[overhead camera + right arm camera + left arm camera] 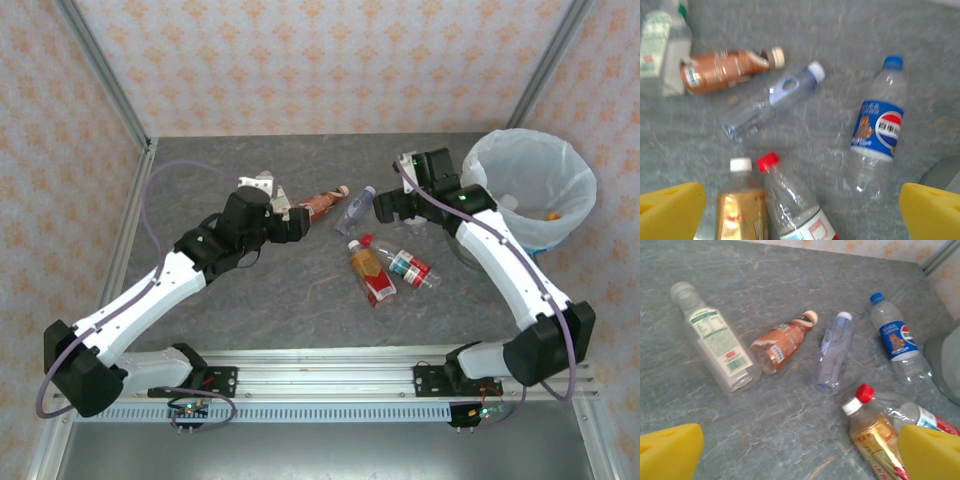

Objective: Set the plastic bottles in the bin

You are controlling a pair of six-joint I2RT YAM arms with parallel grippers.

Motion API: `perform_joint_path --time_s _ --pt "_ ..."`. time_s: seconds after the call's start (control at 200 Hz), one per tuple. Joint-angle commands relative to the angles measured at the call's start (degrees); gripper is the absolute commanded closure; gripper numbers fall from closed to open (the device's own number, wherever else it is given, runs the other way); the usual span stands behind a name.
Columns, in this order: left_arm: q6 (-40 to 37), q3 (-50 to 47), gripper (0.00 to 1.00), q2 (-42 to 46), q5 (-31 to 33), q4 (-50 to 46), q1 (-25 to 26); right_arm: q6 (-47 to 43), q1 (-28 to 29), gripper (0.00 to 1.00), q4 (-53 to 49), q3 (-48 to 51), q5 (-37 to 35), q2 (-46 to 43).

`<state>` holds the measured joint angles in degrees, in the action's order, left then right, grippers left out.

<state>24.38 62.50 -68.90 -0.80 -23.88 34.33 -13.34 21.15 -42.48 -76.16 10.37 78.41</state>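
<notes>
Six clear plastic bottles (pixel 832 355) are being shown lying flat on the marbled grey tabletop (pixel 790 415) by both wrist cameras, while the round, bag-lined bin (pixel 530 136) at its far right corner is being shown from above, and the left gripper (pixel 800 452) and right gripper (pixel 800 212) are being held wide open, empty.
</notes>
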Motion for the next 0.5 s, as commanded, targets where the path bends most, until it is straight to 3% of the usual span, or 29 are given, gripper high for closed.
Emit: perform_joint_path --time_s 0.0,0.315,0.495 --pt "-4.5 2.8 0.0 -1.7 -3.4 -4.1 -0.6 -2.6 0.4 0.01 -4.1 0.7 0.2 2.0" --pt "-3.5 0.2 0.0 -2.6 -2.4 -1.9 -0.6 7.8 7.6 0.01 -5.1 4.7 -4.7 7.2" --pt "-2.9 -1.3 0.0 -2.3 0.3 -1.2 -0.5 13.3 12.1 0.01 -4.8 6.4 -3.6 9.5"
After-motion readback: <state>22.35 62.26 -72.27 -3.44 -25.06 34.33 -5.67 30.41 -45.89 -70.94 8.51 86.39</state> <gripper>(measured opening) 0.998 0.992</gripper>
